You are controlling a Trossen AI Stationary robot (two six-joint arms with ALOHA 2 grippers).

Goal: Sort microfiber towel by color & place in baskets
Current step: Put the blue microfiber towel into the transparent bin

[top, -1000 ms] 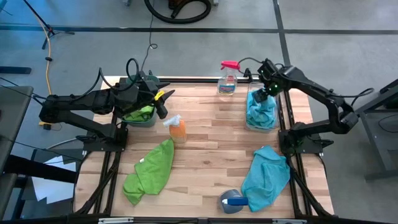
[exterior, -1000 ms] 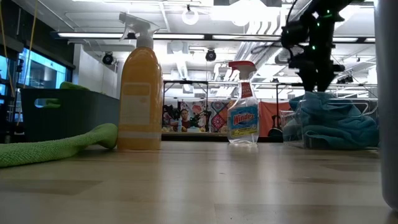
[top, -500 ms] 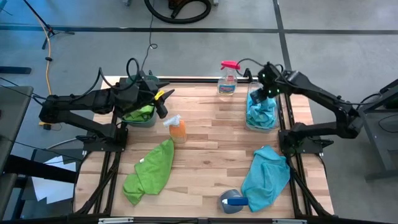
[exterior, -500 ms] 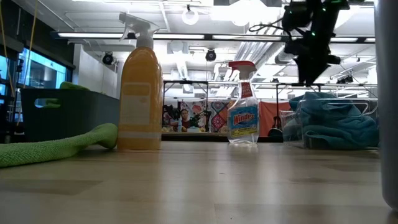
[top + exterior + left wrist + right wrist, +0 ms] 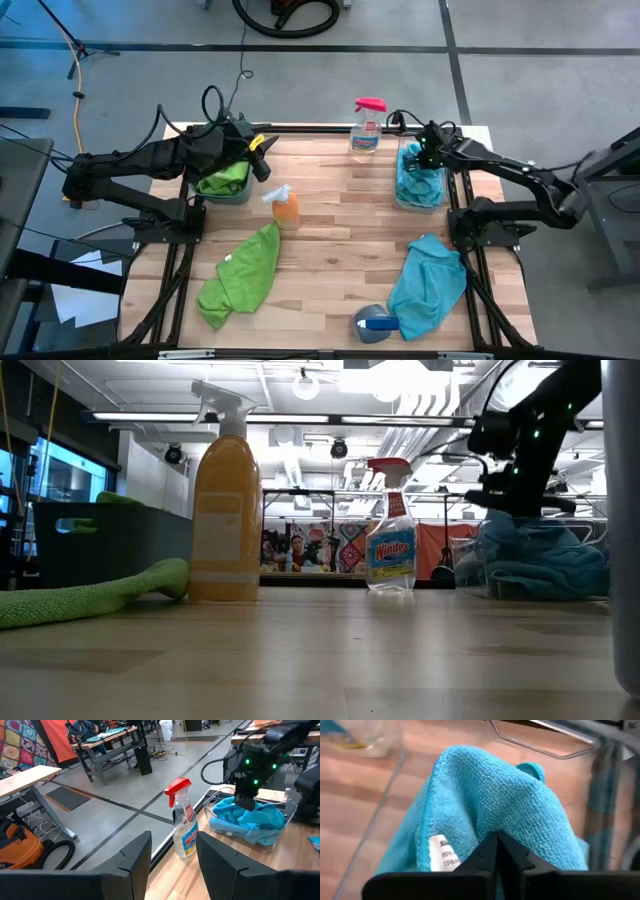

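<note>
The clear basket [image 5: 399, 192] at the far right holds a blue towel [image 5: 420, 186]. My right gripper [image 5: 427, 154] is shut, its tips on top of that towel [image 5: 495, 795]. The teal basket [image 5: 236, 197] at the far left holds a green towel [image 5: 228, 178]. My left gripper [image 5: 262, 160] hovers open above that basket's right end, with nothing between its fingers [image 5: 137, 855]. A second green towel [image 5: 242, 275] lies spread on the table near the left. A second blue towel [image 5: 428, 285] lies near the right. My right gripper has its shut fingertips [image 5: 490, 851] on the top fold of the blue towel [image 5: 485, 820], which lies in the clear basket. The fingers come from above, slanting down. No cloth shows between them. The towel rests heaped in the basket [image 5: 545, 555].
An orange spray bottle [image 5: 286, 208] stands mid-table beside the teal basket. A Windex bottle [image 5: 366, 126] stands at the far edge. A blue-grey object [image 5: 374, 322] lies at the near edge by the blue towel. Bare wood lies between the two loose towels.
My right gripper has shut. It came down onto the blue towel in the clear basket, while its arm sank lower. The towel stays in the basket. My left arm has shifted slightly toward the far edge.
</note>
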